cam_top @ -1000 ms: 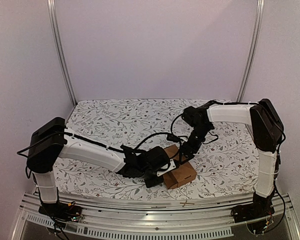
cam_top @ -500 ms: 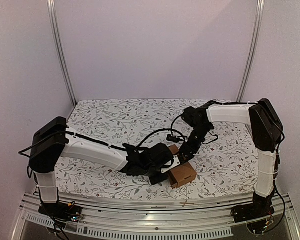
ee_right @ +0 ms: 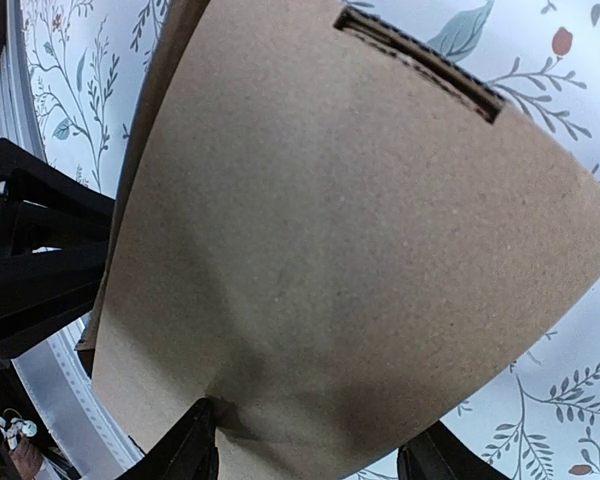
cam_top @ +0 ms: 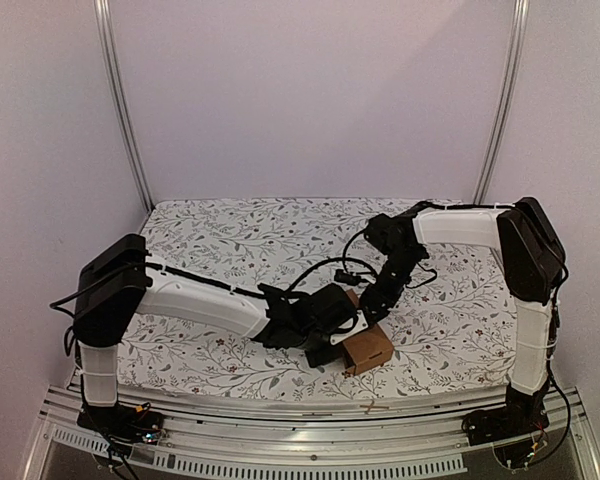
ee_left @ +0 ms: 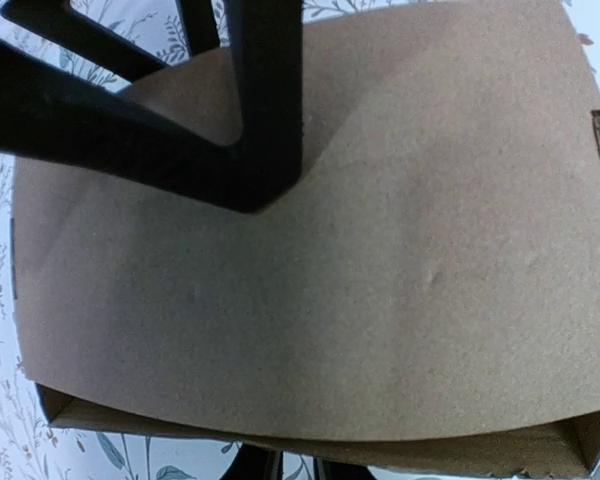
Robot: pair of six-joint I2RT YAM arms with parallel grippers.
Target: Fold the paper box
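Observation:
The paper box (cam_top: 370,348) is a brown carton, partly folded, near the table's front middle. It fills the left wrist view (ee_left: 380,250) and the right wrist view (ee_right: 330,250). My left gripper (cam_top: 332,338) presses against the box's left side. Its fingers (ee_left: 248,466) lie close together under the box's near edge, mostly hidden. My right gripper (cam_top: 372,306) comes down on the box from behind. Its fingers (ee_right: 195,440) are spread wide, with a cardboard panel lying against them. The right gripper's black fingers (ee_left: 250,120) rest on the box's top panel in the left wrist view.
A floral cloth (cam_top: 230,240) covers the table. An aluminium rail (cam_top: 310,415) runs along the front edge. Grey walls and two metal posts (cam_top: 120,100) close in the back and sides. A black cable (cam_top: 320,268) loops above the box.
My left gripper has moved right and pushed in against the box's left side. The box looks more closed and compact. My right gripper has stayed almost still.

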